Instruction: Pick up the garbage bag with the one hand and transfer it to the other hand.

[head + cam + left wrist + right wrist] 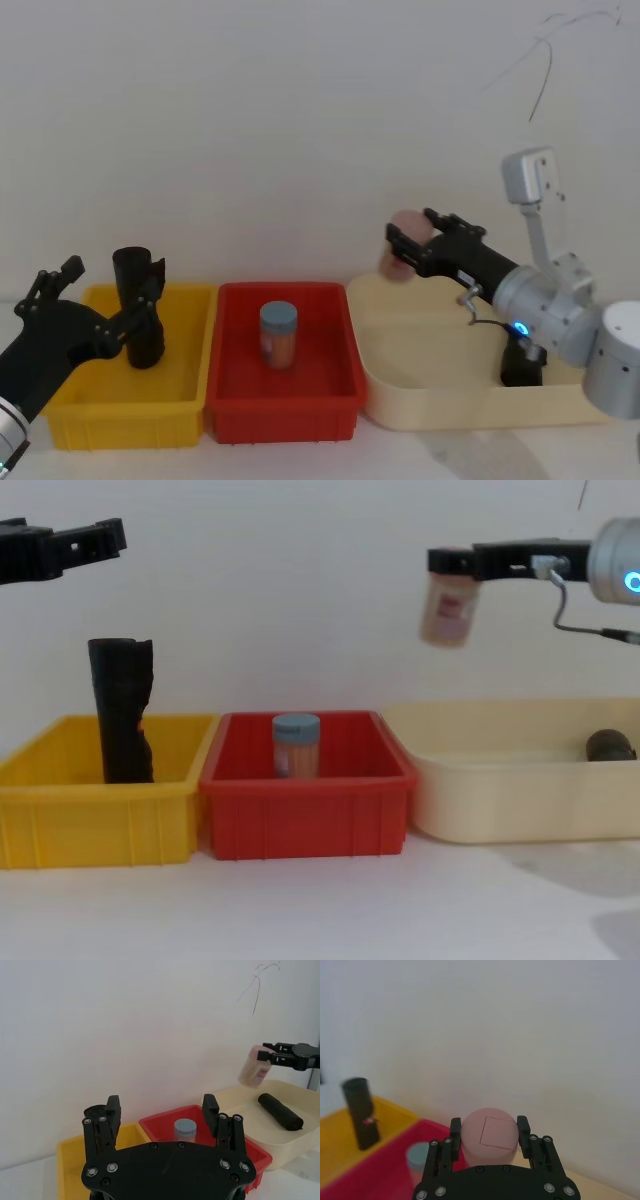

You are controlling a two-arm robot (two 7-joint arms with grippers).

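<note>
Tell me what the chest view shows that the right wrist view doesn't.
Chest alone: the cream tray with a black roll lying in it, and the open left gripper. Right wrist alone: the pink bottle's flat top. Shared: the right gripper shut on that bottle, the garbage bag upright in the yellow bin, the jar in the red bin.

Three bins are counted: one yellow bin (60, 420), one red bin (225, 415), one cream tray (400, 405). Two black rolls are noted: an upright roll (120, 725) and a lying roll (280, 1111). Two containers: a blue-lidded jar (278, 335), a pink bottle (447, 607). Two grippers: left gripper (162, 1110), right gripper (488, 1125).
</note>
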